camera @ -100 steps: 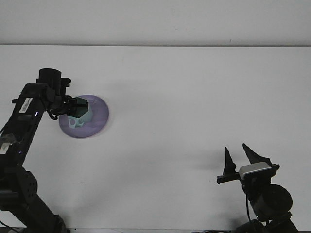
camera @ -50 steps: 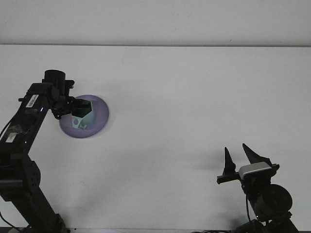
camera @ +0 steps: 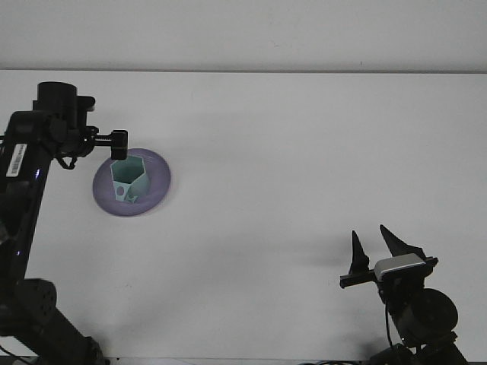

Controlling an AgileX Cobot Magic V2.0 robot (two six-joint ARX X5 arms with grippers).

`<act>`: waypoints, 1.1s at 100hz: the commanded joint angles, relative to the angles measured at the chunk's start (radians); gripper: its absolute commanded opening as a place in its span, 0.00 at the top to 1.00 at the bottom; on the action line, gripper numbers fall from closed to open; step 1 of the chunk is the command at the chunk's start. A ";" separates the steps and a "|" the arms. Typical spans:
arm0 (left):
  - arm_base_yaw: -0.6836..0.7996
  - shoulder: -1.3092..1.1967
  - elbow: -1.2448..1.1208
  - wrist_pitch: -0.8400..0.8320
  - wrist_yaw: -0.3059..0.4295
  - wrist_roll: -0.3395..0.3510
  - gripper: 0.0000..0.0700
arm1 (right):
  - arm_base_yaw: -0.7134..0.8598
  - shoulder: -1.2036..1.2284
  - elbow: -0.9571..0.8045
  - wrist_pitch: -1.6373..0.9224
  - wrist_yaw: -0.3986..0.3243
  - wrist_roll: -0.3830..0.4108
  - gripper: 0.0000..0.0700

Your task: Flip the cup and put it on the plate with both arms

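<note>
Lifted clear of the cup (camera: 126,179) now, where half a second back the left pincer (camera: 118,144) sat down over it on the plate (camera: 156,176). Hangs just above and behind the cup, no longer touching; whether its fingers are spread or closed cannot be told from this angle. Stands mouth-up on the purple plate, pale green and faceted, roughly in the plate's middle, free of any grip. Parked low at the near right of the desk (camera: 304,152), same as a second ago, the right pincer (camera: 374,245) with fingers spread wide and holding nothing. Looks like release done and retreat under way: flip and placement appear finished, with only withdrawal of the left arm remaining.
</note>
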 commanded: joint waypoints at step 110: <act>-0.110 -1.326 -1.498 1.110 -0.074 -0.168 0.98 | 0.004 0.003 0.004 0.063 0.131 -0.047 1.00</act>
